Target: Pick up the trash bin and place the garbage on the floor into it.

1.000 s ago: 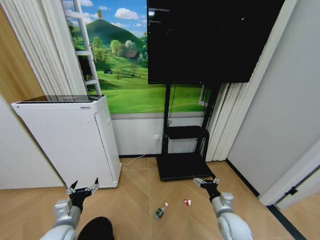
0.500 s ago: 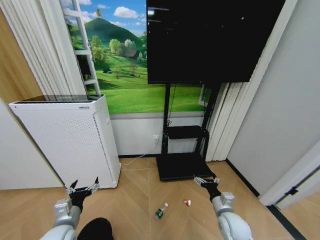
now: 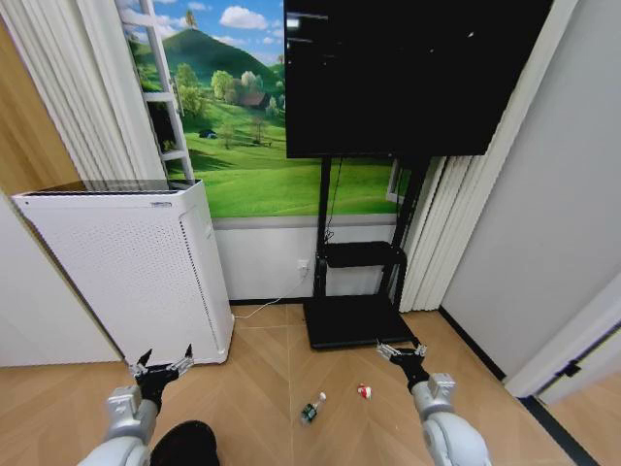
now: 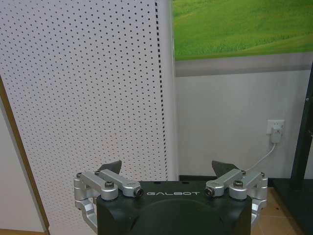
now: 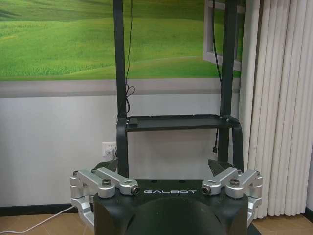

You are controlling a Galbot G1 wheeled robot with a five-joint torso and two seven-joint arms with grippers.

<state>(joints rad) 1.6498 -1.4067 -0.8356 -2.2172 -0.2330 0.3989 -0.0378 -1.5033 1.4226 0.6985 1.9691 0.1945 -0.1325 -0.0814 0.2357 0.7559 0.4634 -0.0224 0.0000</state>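
Black round trash bin (image 3: 186,442) stands on the tan parquet floor (image 3: 272,388), just beside the left gripper (image 3: 161,370), whose fingers are spread apart and empty. It looks light and stiff; its rim seems the best hold. The right gripper (image 3: 401,350) also hangs spread near the clear plastic bottle (image 3: 311,411).

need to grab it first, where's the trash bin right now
In the head view the black trash bin sits on the parquet floor at the bottom edge, just right of the open left gripper and in front of the white perforated appliance.
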